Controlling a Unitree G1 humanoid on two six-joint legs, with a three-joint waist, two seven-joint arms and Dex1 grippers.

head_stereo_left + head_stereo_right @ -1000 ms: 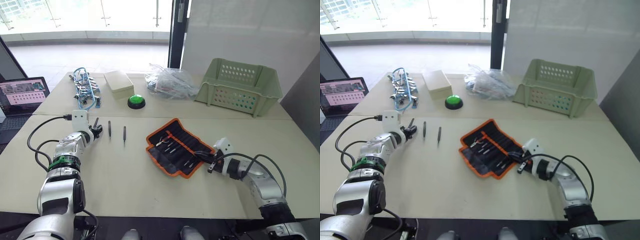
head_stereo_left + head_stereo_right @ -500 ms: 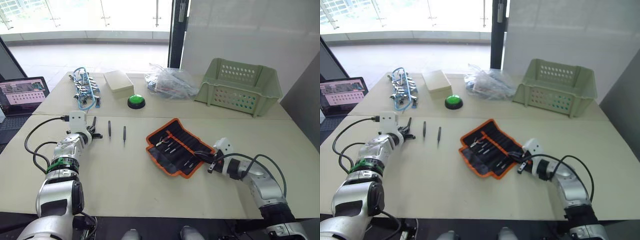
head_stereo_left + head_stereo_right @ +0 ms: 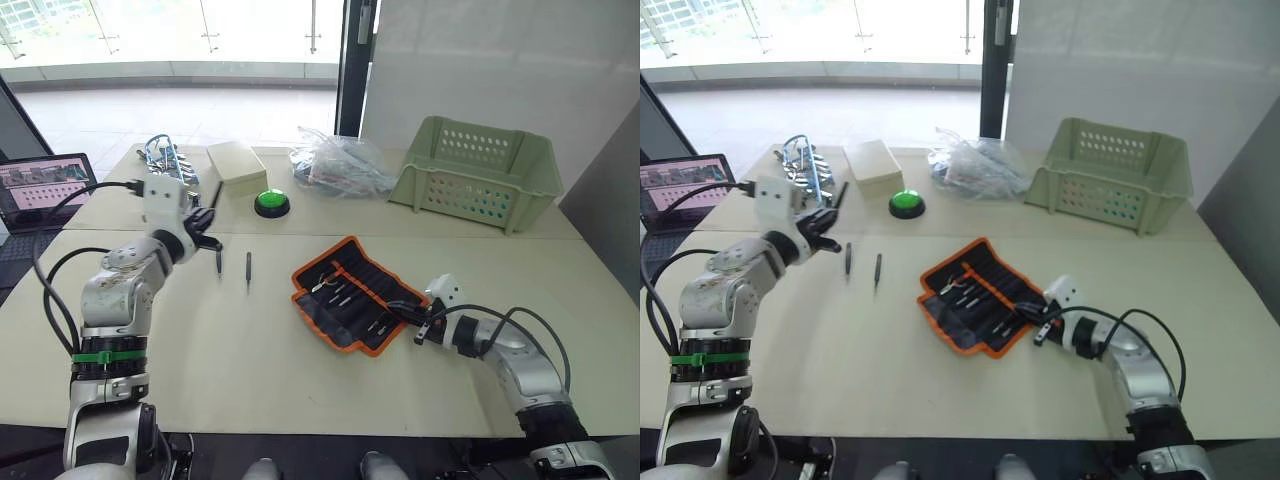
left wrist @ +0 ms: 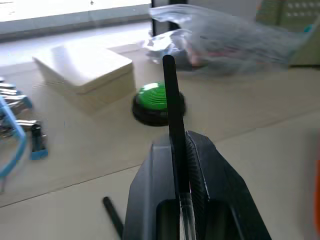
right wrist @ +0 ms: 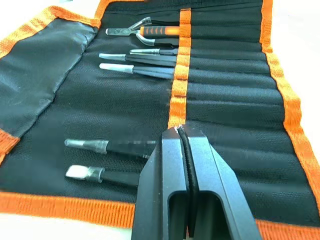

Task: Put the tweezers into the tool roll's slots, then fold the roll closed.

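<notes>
The tool roll lies open on the table, black with orange edging, and several tweezers sit in its slots. My right gripper rests at the roll's right edge, shut and empty. My left gripper is raised above the table's left side, shut on one slim dark tweezers that sticks up past its fingers. Two more tweezers lie loose on the table between the left gripper and the roll.
A green basket stands at the back right. A clear plastic bag, a green button, a beige box and a blue-corded tool cluster line the back. A laptop sits far left.
My left gripper has closed on the leftmost tweezers and lifted it off the table, rising toward the back. The right gripper and the roll have not moved.
</notes>
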